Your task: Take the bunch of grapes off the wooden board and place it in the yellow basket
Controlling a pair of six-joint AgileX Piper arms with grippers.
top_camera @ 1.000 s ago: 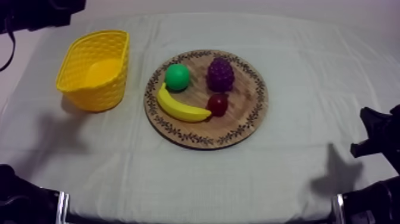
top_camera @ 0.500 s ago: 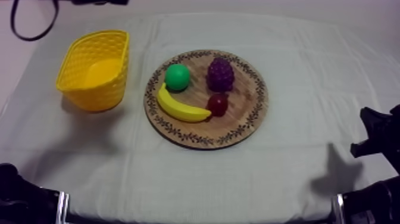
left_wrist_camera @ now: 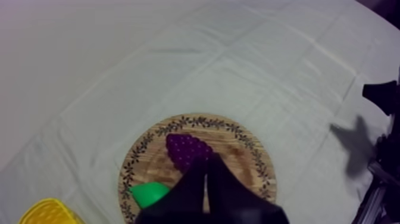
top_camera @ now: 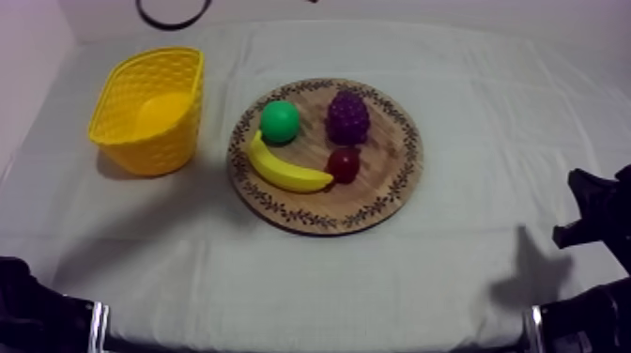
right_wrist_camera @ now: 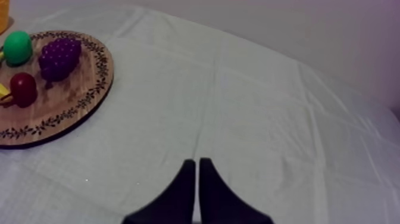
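Observation:
The purple bunch of grapes [top_camera: 347,116] lies on the far side of the round wooden board [top_camera: 399,192]. A green pear [top_camera: 280,121], a banana [top_camera: 282,170] and a small red fruit [top_camera: 343,164] share the board. The yellow basket [top_camera: 148,109] stands left of the board and holds nothing. My left gripper [left_wrist_camera: 205,165] hangs high above the board, shut on nothing, its tips slanting towards the grapes [left_wrist_camera: 186,150]. My right gripper [right_wrist_camera: 197,162] is shut too, low over bare cloth to the right of the board [right_wrist_camera: 65,113] and the grapes [right_wrist_camera: 59,58].
My right arm [top_camera: 593,218] sits at the table's right edge, with its shadow on the cloth beside it. Bare cloth lies in front of the board and between the board and the right arm. Part of my left arm [top_camera: 33,314] is at the near left corner.
The dark shape of my left arm at the top view's upper left has moved right, almost out of that view. Its shadow on the cloth has slid right, from beside the basket. The fruit, basket and right arm stayed put.

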